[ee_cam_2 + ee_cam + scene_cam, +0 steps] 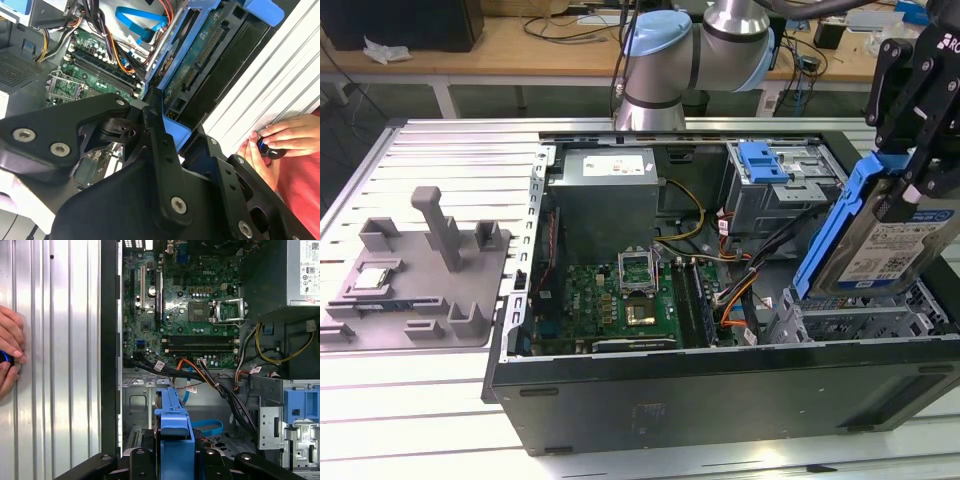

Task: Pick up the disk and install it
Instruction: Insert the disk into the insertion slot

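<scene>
The disk (888,243), silver with a white-and-blue label and a blue rail frame (832,225), hangs tilted on edge over the open computer case (720,385), at the exterior view's right. My gripper (912,168) is opening at its upper end. The disk's lower end sits just above the metal drive cage (865,322). In the second wrist view the disk's (200,55) green circuit side runs away from my black fingers (156,145). In the first wrist view the disk's blue rail (174,422) stands edge-on between the gripper's (174,460) links.
The motherboard (625,295) and loose cables (740,290) lie inside the case. A blue drive caddy (765,162) sits at the case's back. A grey fixture (440,300) holding a small chip (372,280) rests on the slatted table. A person's hand (10,355) is beside the case.
</scene>
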You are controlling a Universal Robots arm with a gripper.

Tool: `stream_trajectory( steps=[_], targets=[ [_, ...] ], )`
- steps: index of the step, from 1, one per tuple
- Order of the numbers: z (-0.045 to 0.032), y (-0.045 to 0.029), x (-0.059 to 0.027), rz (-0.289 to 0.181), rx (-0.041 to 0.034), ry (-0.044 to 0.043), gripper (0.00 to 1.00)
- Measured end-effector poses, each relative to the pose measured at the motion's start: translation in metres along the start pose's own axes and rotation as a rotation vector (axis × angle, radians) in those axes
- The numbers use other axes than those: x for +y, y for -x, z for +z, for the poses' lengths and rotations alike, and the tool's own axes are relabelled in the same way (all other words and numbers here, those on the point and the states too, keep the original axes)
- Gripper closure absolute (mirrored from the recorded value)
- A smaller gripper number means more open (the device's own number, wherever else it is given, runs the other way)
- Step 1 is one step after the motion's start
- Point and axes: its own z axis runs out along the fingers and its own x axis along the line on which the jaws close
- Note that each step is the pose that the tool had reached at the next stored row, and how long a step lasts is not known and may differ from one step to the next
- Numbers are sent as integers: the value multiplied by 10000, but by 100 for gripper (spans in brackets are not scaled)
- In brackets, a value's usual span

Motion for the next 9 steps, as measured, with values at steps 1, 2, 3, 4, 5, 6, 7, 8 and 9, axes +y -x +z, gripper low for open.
stream_trajectory(
  steps=[1,2,3,4,5,6,7,8,9],
  targets=[
    [1,-1,0,0,1,0,63],
    [3,-3,0,1,2,0,63],
    [7,-4,0,0,3,0,63],
    [12,-4,0,0,1,0,63],
    [15,-4,0,0,0,0,63],
    [18,-4,0,0,0,0,63],
    [21,-4,0,0,1,0,63],
    [24,-5,0,0,1,0,63],
    [27,-5,0,0,1,0,63]
  ],
)
